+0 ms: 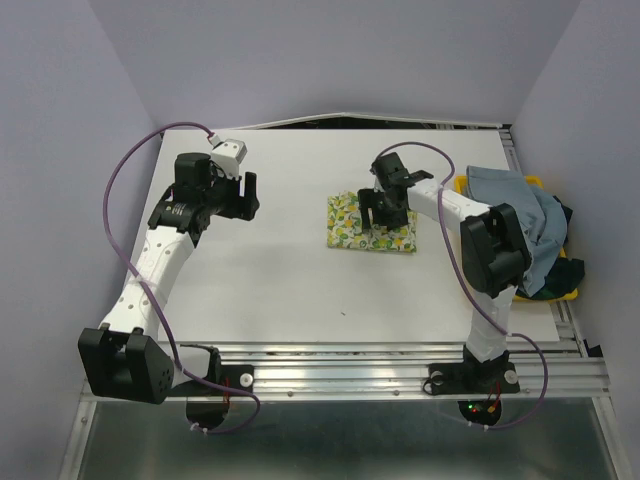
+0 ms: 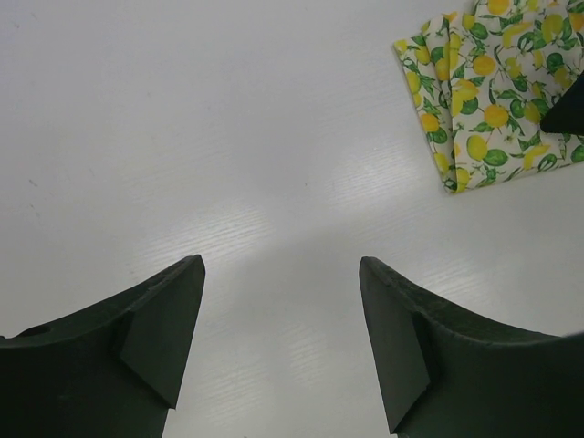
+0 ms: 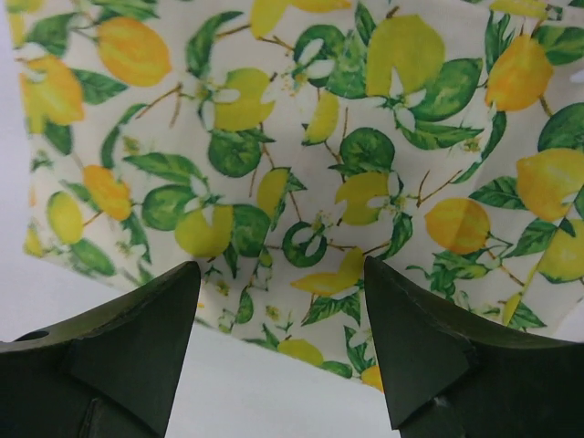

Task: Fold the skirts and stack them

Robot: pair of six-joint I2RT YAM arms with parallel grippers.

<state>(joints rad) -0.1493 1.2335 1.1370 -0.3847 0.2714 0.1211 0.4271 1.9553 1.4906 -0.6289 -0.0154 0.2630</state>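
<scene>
The lemon-print skirt (image 1: 343,222) lies folded into a small rectangle right of the table's middle. My right gripper (image 1: 385,215) hangs just over it, open. In the right wrist view its fingertips (image 3: 281,274) straddle the near edge of the lemon skirt (image 3: 301,155) with nothing between them. My left gripper (image 1: 245,195) is open over bare table at the far left. Its wrist view shows the gripper (image 2: 281,274) empty, with the lemon skirt (image 2: 493,91) at top right. The light blue-grey skirt (image 1: 500,190) is heaped at the right, and a dark skirt (image 1: 566,216) shows under it.
A yellow tray (image 1: 565,293) at the table's right edge holds the heaped skirts. The right arm's elbow (image 1: 495,250) stands in front of that heap. White table (image 1: 280,280) lies between the two arms. Purple walls close in the back and sides.
</scene>
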